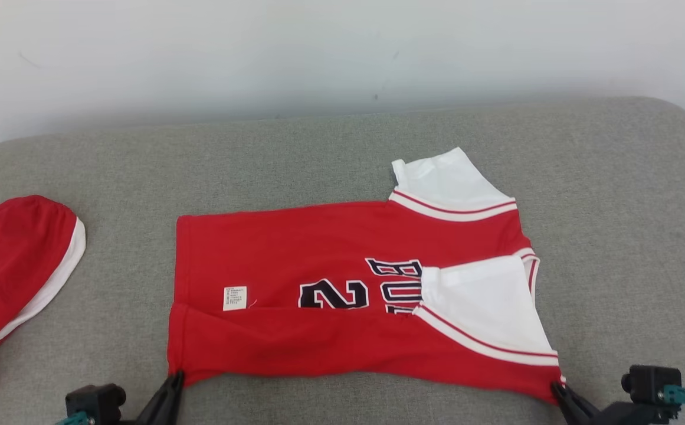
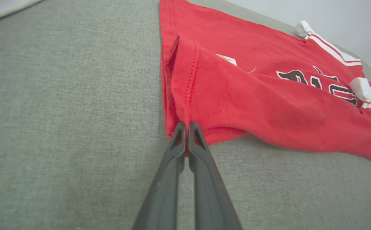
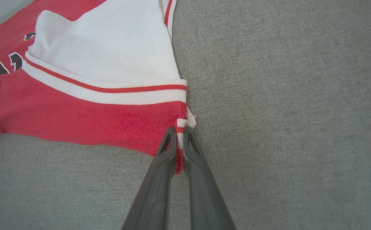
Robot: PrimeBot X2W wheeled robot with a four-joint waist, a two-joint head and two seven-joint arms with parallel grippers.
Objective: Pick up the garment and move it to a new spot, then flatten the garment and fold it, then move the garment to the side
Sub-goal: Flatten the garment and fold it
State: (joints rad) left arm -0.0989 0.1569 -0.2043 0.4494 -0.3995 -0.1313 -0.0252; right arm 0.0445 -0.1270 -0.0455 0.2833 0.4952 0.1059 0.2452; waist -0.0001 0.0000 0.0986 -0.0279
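Red jersey (image 1: 342, 248) lies flat across the grey cushion (image 1: 318, 159), near edge turned over; we hold its hem corner clamped in our left tool (image 1: 174, 378) and its shoulder corner in our right tool (image 1: 556, 389), so the edge lifts evenly for folding

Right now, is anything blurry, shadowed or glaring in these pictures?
Head view: soft even light, no glare, jersey sharp. Left wrist view: faint shadow under the jersey's lifted edge, left hand blurs low down. Right wrist view: right hand blurs likewise.
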